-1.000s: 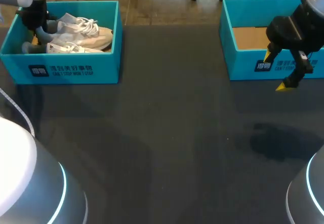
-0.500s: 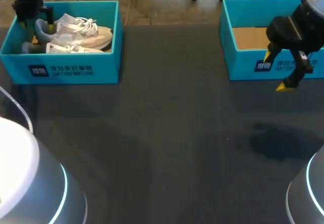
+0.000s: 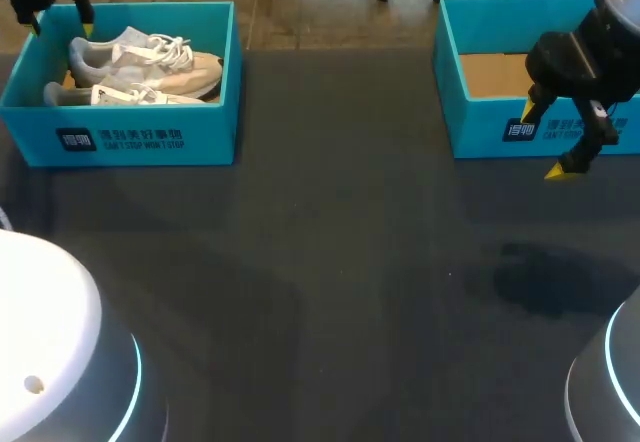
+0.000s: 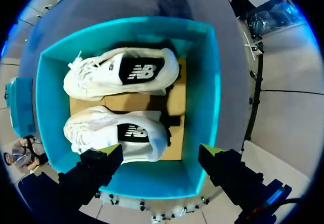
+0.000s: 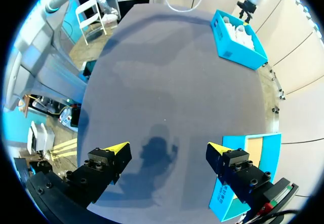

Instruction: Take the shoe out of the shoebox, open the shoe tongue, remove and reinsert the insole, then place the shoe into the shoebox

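Two white sneakers lie side by side in the teal shoebox point(image 3: 150, 140) at the table's far left: one shoe point(image 3: 150, 57) toward the back, the other shoe point(image 3: 140, 94) in front. My left gripper point(image 3: 62, 20) hangs open above the box's far left corner and holds nothing. The left wrist view looks straight down on both shoes point(image 4: 121, 74) point(image 4: 114, 135) in the shoebox point(image 4: 208, 92), with the left gripper point(image 4: 159, 150) spread wide above them. My right gripper point(image 3: 543, 142) stands open and empty at the far right, in front of a second teal box.
A second teal box point(image 3: 480, 127) with a bare cardboard floor stands at the back right, just behind my right gripper point(image 5: 168, 148); it shows beside that gripper as a teal box point(image 5: 225, 201). The dark table point(image 3: 330, 262) stretches between the two boxes.
My left gripper has opened, let go of the back shoe's heel, and risen up and back out of the shoebox. Both shoes stay in the box. The right arm has not moved.
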You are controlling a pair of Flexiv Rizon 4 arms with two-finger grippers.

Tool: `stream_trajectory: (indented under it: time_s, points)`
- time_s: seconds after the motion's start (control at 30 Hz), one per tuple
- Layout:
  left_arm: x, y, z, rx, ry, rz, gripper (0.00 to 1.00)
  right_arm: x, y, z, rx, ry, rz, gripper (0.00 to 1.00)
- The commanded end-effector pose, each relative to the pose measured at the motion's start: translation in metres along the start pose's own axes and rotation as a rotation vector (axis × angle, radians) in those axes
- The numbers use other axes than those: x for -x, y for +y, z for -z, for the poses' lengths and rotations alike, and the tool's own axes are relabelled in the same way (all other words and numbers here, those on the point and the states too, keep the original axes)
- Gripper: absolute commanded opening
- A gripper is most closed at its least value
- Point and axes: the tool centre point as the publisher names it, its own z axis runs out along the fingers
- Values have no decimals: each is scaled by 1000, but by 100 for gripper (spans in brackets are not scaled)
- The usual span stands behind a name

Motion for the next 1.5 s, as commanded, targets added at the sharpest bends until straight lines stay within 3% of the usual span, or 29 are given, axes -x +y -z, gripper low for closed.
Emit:
stream_trajectory:
  time_s: [0.03,0.43,0.5,0.53,0.87,0.93,1.1,1.2,1.33,1.4,1.47,1.5]
  points:
    - [0,-9,13,9,5,-1,100,1,1,-1,-2,2,0,100]
    - [0,-9,13,9,5,-1,100,1,1,-1,-2,2,0,100]
    - [-1,-16,11,31,13,9,100,1,1,-1,-2,2,0,100]
    - [-3,-31,7,45,19,6,100,1,1,-1,-2,2,0,100]
    - [-9,-77,6,-25,-33,-48,100,1,1,-1,-2,2,0,100]
    - [-7,-83,8,-7,-25,-54,100,1,1,-1,-2,2,0,100]
    - [-8,-100,5,-24,-30,-65,93,1,1,-1,-2,2,0,100]
    - [-11,-106,0,-70,-38,-87,81,1,1,-1,-2,2,0,100]
    - [-13,-114,-3,-62,-31,-97,65,1,1,-1,-2,2,0,100]
    - [-16,-116,-4,-42,-23,-102,64,1,1,-1,-2,2,0,100]
    - [-18,-116,-6,-37,-43,-113,52,1,1,-1,-2,2,0,100]
    - [-19,-115,-8,-34,-40,-116,51,1,1,-1,-2,2,0,100]
